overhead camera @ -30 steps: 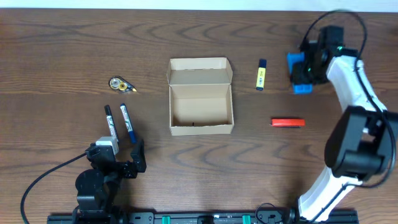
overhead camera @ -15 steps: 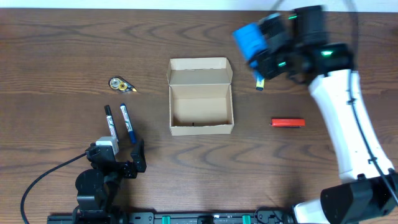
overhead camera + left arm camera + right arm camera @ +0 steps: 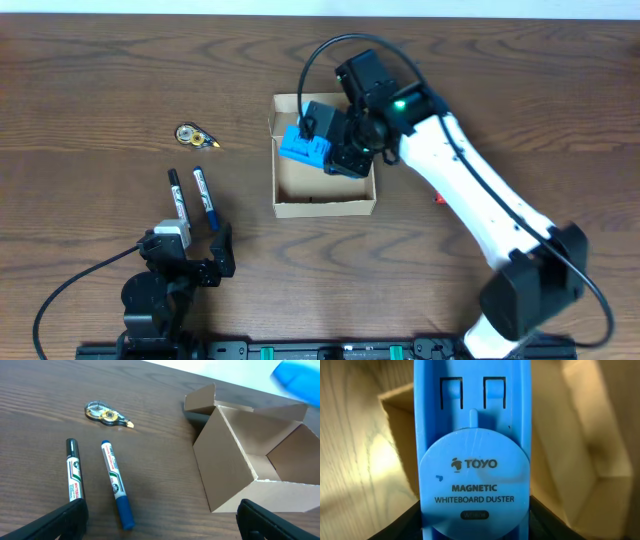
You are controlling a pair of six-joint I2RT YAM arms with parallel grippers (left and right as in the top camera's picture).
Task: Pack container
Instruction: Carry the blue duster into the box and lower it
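Note:
The open tan cardboard box (image 3: pixel 290 205) stands mid-table with its flap lid back; it also shows in the left wrist view (image 3: pixel 235 477) and behind the duster in the right wrist view (image 3: pixel 580 435). My right gripper (image 3: pixel 325 150) is shut on a blue whiteboard duster (image 3: pixel 302 148) and holds it over the box's open top. The duster fills the right wrist view (image 3: pixel 472 445). My left gripper (image 3: pixel 190 262) is open and empty near the front left; in the left wrist view (image 3: pixel 160 522) its fingers frame the blue marker.
A black marker (image 3: pixel 178 198) and a blue marker (image 3: pixel 205 197) lie left of the box, also in the left wrist view (image 3: pixel 73 472) (image 3: pixel 116 482). A correction tape roller (image 3: pixel 194 135) lies farther back. A red item (image 3: pixel 440 199) peeks out under the right arm.
My right arm has swung left from the far right of the table, carrying the blue duster to above the box. It now covers the yellow highlighter. The left arm has not moved.

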